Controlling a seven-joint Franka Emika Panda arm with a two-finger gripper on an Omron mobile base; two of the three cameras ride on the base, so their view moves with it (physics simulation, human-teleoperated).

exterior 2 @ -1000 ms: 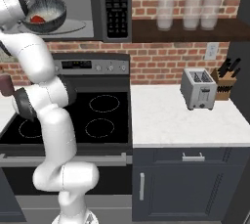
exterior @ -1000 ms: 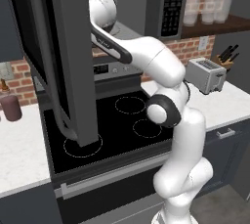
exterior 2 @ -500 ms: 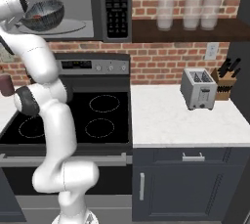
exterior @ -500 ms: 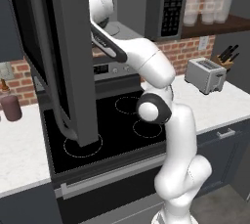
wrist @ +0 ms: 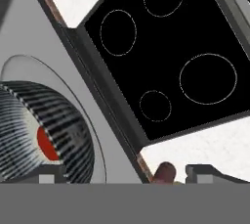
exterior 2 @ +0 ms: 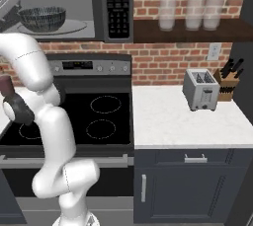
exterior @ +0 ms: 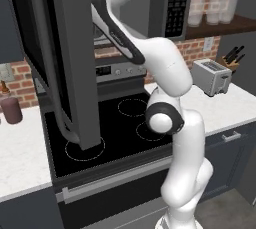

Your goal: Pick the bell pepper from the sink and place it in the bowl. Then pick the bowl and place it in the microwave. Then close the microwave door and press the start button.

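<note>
Left base view: microwave door (exterior: 55, 58) hangs wide open, a tall dark-glass slab in a grey frame, swung out over the left of the black glass cooktop (exterior: 120, 128). It's open so the arm can reach in; white upper arm runs up and behind the door edge, into the cavity. Steel toaster (exterior: 211, 76) sits far right on the pale speckled countertop (exterior: 235, 105).

Right base view: the bowl (exterior 2: 42, 18) rests on the round glass plate inside the microwave (exterior 2: 74, 8), light grey walls, black keypad strip to its right. Bowl is wide, shallow, dark w/ fine pale ribbing. Wrist sits at top left, just beside the bowl, apart from it as far as I can tell.

Hand view: gripper (wrist: 126, 173) looks down past the cavity lip. The jaws stand spread wide, nothing between them; bowl lies left of the left tip. Bell pepper (wrist: 47, 144), glossy red, lies inside the striped bowl. Judgement: bowl looks placed, so next comes pulling the arm clear, then swinging the door shut w/o clipping it
</note>
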